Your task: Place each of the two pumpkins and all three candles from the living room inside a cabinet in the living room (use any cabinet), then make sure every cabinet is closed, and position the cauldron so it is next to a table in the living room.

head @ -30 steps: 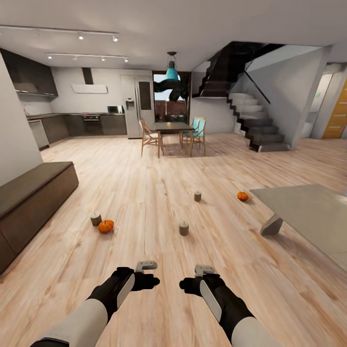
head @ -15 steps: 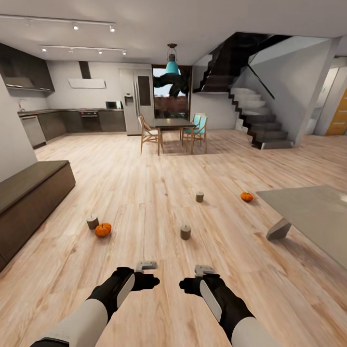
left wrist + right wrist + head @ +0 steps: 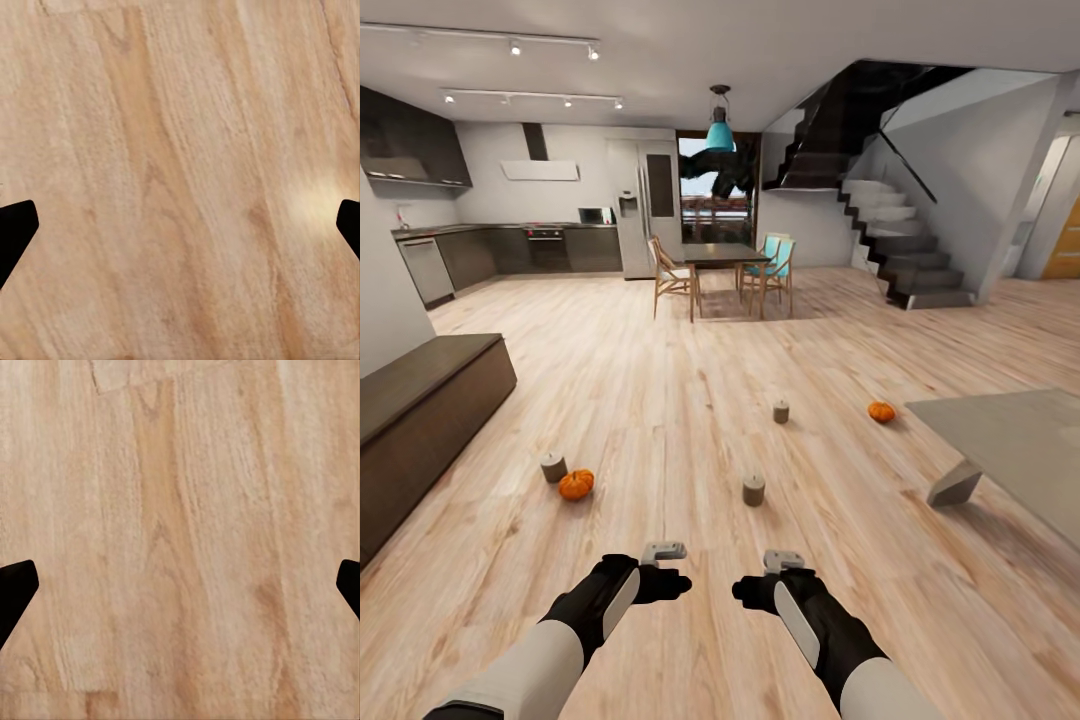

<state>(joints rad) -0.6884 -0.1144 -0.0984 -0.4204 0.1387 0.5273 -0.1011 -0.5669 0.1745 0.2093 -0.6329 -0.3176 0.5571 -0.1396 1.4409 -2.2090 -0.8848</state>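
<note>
Five small things sit loose on the wooden floor (image 3: 660, 400) ahead of the robot, and none of them is in the cabinet (image 3: 420, 410) yet. That long dark unit runs along the far left, its fronts all flush, so it looks closed from here. Just right of it stands one candle (image 3: 553, 467) with a pumpkin (image 3: 576, 484) almost touching it; a careless reach for either could knock the other and send the pumpkin rolling. Further right, nearer the arms, a second candle (image 3: 754, 490) stands alone, straight in the path of the base if it drives forward, and so likely to be tipped or pushed along. Beyond it a third candle (image 3: 781, 412) stands upright, and to its right the second pumpkin (image 3: 880, 411) lies close to the corner of the low grey table (image 3: 1000, 440), where it could be nudged underneath and become awkward to reach. I see no cauldron from this spot.

Both arms hang low in front. The left gripper (image 3: 180, 225) has its fingers spread wide with only floorboards between them, and the right gripper (image 3: 180, 585) is the same, spread and empty. My guess is the robot is on its approach; the chief risk is wheels or trunk meeting a candle before a claw does.
</note>
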